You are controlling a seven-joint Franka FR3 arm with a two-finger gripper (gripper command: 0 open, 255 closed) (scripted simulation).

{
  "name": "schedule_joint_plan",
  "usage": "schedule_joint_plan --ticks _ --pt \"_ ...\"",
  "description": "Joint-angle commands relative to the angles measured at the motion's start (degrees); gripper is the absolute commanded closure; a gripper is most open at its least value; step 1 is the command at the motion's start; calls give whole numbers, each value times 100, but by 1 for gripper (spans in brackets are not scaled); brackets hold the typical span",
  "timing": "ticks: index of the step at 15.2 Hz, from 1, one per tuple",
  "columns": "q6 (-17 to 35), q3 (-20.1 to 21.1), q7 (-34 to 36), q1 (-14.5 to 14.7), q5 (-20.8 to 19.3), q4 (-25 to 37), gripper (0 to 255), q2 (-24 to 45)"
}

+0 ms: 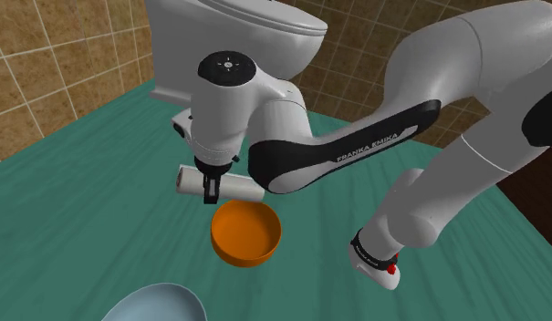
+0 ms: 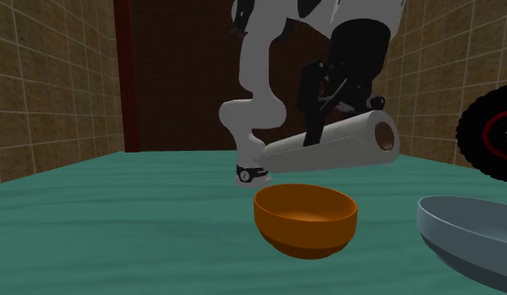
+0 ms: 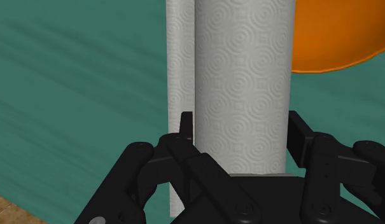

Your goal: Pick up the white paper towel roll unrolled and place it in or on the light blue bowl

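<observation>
One paper towel roll hangs level, long axis crosswise to my gripper | gripper clamped on it from above.

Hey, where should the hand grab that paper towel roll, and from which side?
Near mid-length, from above, closing across its width: the paper towel roll is a long cylinder lying roughly level, narrow enough to span. The hand clasps it there.

White ring-patterned roll, orange bowl
</observation>
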Motion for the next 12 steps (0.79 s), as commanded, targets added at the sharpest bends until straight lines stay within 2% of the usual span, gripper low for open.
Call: schedule_joint_plan --ticks 1,8,12 --pt "-144 204 336 98 -65 172 255 139" --pt "-768 869 1593 505 -617 1086 255 1024" --pt "-1231 1106 2325 917 -1082 1770 255 1729"
